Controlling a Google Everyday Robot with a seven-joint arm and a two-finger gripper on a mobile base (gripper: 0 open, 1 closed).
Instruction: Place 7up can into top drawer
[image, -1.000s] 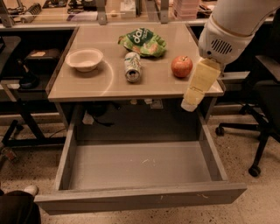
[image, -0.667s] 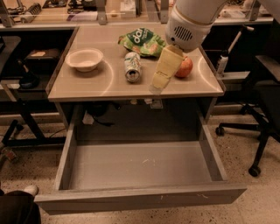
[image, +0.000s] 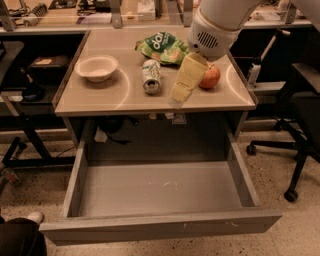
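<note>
- A tan table is seen from above and in front, with four things laid on its top.
- A white bowl is set at the left of the top, well apart from the rest.
- A green chip bag is laid toward the back, near the middle, just behind the can.
- A red apple is placed at the right, partly covered by the gripper body in this view.
- The top drawer is pulled out below the table's front edge, its grey bottom and low side walls shown in full.
- Dark cables are hung under the table, behind the drawer.
- An office chair is parked to the right of the table, and a dark desk frame is seen to the left.
- The white arm is brought in from the upper right, over the back right part of the table.
- The gripper is pointed down and to the left, its tip held over the table near the front edge, between the can and the apple.
- Whether the gripper is spread or closed cannot be told from this angle; nothing is seen held in it.
- The 7up can is laid on its side on the table, one silver end turned toward the front.
- The can is found just left of the gripper's tip, apart from it, possibly a little farther back.
- Nothing is placed between the can and the gripper; the chip bag and the apple are the nearest neighbours.
</note>
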